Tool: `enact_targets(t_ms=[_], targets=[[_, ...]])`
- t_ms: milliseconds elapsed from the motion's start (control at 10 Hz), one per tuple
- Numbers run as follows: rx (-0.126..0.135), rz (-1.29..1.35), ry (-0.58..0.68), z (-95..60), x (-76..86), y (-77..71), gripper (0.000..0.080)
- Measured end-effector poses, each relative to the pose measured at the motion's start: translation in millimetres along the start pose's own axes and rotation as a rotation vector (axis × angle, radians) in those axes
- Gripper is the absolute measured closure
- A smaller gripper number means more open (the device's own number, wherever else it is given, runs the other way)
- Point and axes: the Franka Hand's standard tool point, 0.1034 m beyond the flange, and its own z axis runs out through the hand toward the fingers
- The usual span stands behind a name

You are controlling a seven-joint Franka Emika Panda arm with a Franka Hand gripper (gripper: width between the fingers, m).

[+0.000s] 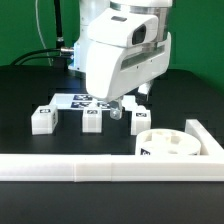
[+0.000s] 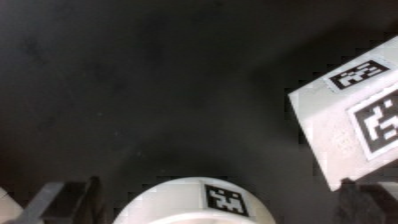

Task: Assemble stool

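Observation:
Three short white legs with tags stand in a row on the black table: one at the exterior view's left (image 1: 42, 119), one in the middle (image 1: 92, 119) and one at the right (image 1: 140, 121). The round white seat (image 1: 166, 146) with holes lies to the right, in front of them. My gripper (image 1: 130, 106) hangs low right by the right-hand leg. In the wrist view a rounded white leg (image 2: 187, 200) with a tag sits between my fingers (image 2: 54, 203), with a gap on each side. My gripper (image 2: 210, 203) is open and grips nothing.
A long white L-shaped rail (image 1: 90, 170) runs along the front and turns up the exterior view's right (image 1: 203, 140), beside the seat. The marker board (image 1: 80, 101) lies behind the legs. A white tagged surface (image 2: 356, 100) lies close beside my gripper in the wrist view. Cables trail at the back left.

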Motion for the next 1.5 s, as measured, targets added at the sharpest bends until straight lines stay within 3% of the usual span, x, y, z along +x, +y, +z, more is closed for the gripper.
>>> enact_targets(t_ms=[400, 800, 1100, 1500], targets=[[0.001, 0.138, 0.000, 0.2, 0.6, -0.6, 0.0150], [0.001, 0.600, 0.006, 7.0, 6.8, -14.4, 0.0150], [0.018, 0.754, 0.019, 8.6, 9.0, -17.6, 0.0150], [0.065, 1.033, 0.026, 10.0, 14.5, -24.0, 0.0150]])
